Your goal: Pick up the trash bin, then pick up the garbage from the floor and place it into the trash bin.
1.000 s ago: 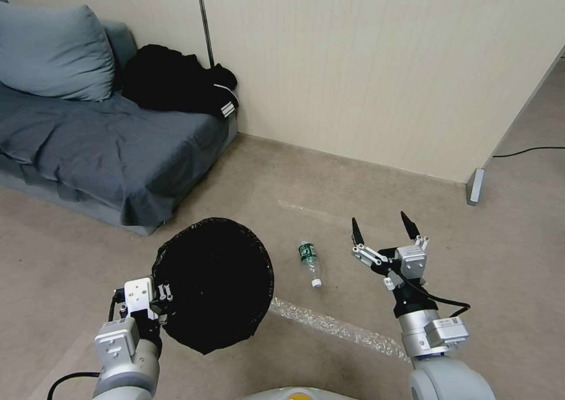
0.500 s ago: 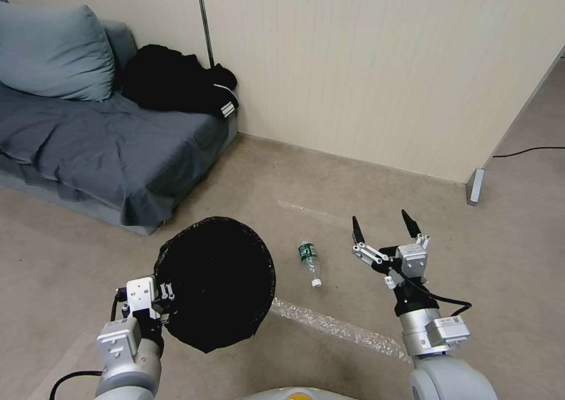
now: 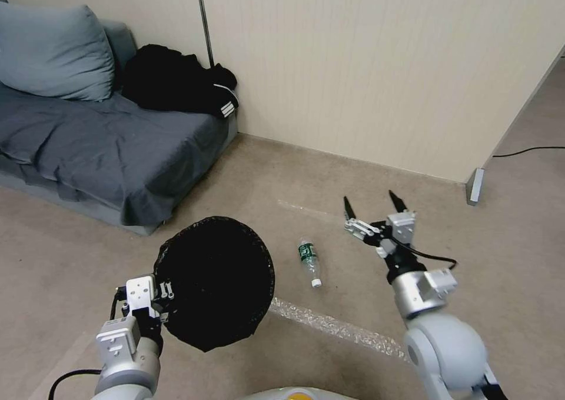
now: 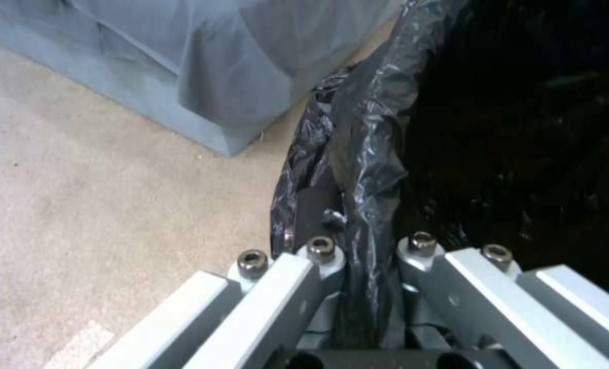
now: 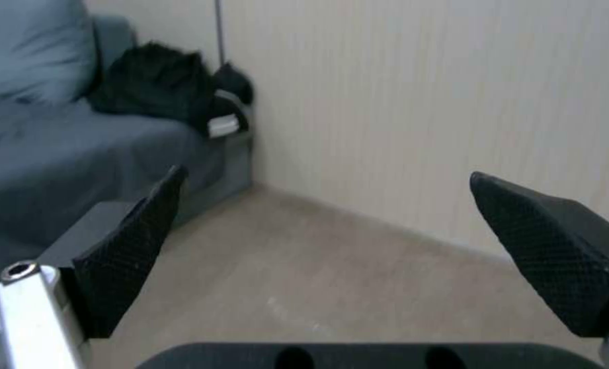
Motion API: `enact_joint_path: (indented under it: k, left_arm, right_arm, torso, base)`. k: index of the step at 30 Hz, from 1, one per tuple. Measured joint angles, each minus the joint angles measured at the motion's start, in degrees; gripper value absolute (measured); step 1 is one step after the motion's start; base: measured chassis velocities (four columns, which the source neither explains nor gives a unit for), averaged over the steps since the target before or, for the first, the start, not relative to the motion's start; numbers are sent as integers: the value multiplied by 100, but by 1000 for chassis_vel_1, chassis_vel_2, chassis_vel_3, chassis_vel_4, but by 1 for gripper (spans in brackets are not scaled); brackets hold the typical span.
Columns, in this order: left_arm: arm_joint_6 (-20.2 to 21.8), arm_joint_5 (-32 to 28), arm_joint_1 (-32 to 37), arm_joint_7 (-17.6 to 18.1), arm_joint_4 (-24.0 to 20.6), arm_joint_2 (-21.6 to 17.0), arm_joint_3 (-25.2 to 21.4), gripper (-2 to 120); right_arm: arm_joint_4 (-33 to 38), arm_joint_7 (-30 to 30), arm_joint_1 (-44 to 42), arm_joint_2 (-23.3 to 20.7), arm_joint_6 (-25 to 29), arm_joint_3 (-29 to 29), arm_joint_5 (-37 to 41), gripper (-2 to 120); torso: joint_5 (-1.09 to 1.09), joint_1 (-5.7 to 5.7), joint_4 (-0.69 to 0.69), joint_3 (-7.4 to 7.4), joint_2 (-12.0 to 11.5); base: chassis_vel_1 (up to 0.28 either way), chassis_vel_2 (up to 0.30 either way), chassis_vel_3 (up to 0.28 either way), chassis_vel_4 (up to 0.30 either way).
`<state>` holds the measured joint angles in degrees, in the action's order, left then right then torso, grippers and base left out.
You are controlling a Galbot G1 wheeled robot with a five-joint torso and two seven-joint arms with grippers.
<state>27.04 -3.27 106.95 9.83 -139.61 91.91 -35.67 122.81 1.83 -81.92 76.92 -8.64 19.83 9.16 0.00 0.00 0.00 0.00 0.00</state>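
Observation:
The trash bin (image 3: 215, 282), its mouth lined with a crinkled black bag, hangs above the floor at lower left. My left gripper (image 3: 159, 306) is shut on its rim; in the left wrist view the bag liner (image 4: 369, 169) is pinched between the fingers (image 4: 318, 266). The garbage in sight is a small clear bottle (image 3: 309, 262) with a green label and white cap, lying on the carpet just right of the bin. My right gripper (image 3: 372, 203) is open in the air, to the right of and beyond the bottle, with nothing between its fingertips (image 5: 134, 246).
A grey sofa (image 3: 106, 153) with a cushion and a black garment (image 3: 176, 85) stands at the left against the beige wall (image 3: 382, 65). A clear plastic strip (image 3: 335, 326) lies on the carpet near me. A cable (image 3: 524, 151) runs along the floor at far right.
My right arm has reached forward and slightly left, carrying the open gripper farther from me. The left gripper, the bin and the bottle have stayed put.

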Motion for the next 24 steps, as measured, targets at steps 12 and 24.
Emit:
enact_joint_path:
  k: [12,24]
  left_arm:
    - [7,77,-46,-22,138,22,-6,1]
    - [-9,222,-3,-38,183,24,29,1]
  right_arm:
    - [-1507,176,1301,-239,-789,-1094,641,100]
    - [-3703,103,2296,-70,-762,-1768,450,100]
  torso:
    - [0,0,0,0,0]
    - [0,0,0,0,0]
  base:
    - [0,0,0,0]
    - [0,0,0,0]
